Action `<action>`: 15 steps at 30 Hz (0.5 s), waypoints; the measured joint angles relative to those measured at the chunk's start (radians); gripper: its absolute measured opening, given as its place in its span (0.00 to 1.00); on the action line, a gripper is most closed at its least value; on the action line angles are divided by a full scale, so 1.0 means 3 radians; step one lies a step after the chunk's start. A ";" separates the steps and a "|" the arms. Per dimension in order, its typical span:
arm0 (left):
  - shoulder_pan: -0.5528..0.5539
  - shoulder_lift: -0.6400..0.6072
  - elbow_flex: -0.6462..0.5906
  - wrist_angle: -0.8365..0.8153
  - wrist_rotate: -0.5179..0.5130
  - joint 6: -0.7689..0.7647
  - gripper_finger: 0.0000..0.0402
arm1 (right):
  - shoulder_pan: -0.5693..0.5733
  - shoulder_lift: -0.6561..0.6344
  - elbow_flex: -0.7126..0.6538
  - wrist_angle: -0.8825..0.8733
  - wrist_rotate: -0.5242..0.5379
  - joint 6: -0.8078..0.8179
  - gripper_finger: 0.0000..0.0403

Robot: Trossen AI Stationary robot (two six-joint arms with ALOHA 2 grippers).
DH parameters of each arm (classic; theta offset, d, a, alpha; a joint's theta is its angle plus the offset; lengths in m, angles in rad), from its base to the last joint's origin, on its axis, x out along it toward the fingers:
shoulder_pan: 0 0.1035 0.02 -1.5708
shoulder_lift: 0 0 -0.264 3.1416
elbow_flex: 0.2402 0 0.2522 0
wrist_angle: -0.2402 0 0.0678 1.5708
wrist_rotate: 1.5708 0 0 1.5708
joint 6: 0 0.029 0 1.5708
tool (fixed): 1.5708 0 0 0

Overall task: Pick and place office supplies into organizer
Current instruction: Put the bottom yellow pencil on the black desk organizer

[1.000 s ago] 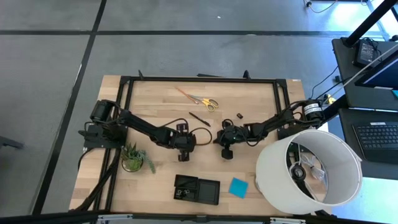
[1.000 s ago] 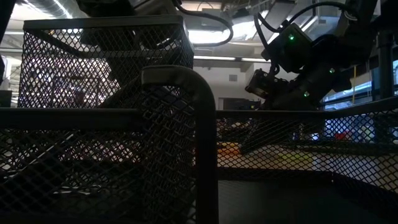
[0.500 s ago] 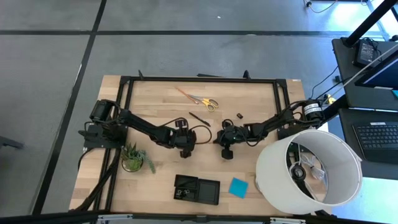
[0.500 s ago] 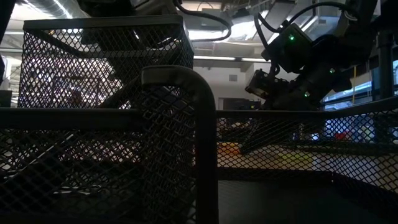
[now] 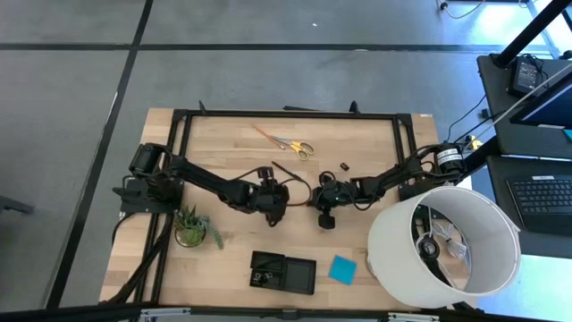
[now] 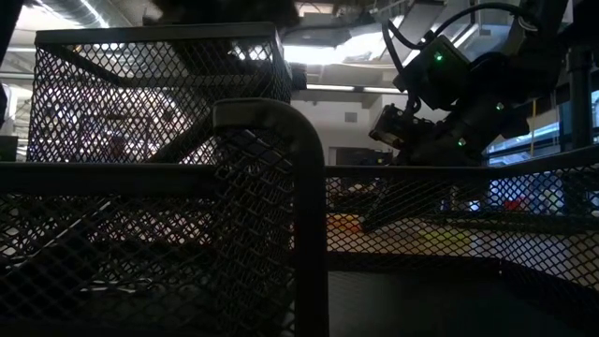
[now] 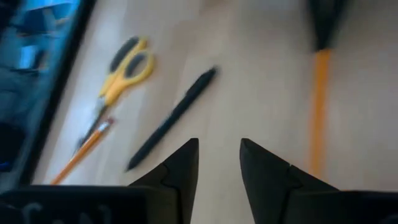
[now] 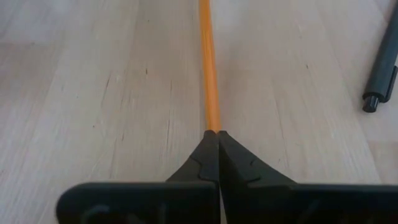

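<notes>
Black mesh organizer (image 6: 168, 187) walls fill the near view, with a rounded divider edge in the middle. Behind the mesh hangs a dark arm (image 6: 449, 94) with green lights, probably the right one.

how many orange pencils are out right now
2. One orange pencil lies beside the yellow scissors; a second pencil lies with its end at the right gripper's tips. More may be hidden.
</notes>
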 joint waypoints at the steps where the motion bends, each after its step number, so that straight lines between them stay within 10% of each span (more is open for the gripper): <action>1: -0.0009 -0.0002 0.0065 -0.0070 0.0123 -0.0002 0.27 | 0.0000 0.0000 0.0000 0.0000 0.0000 0.0001 0.00; 15: -0.0005 -0.0003 0.0465 -0.1175 0.0984 -0.0561 0.31 | 0.0000 0.0000 0.0000 0.0000 -0.0004 0.0001 0.00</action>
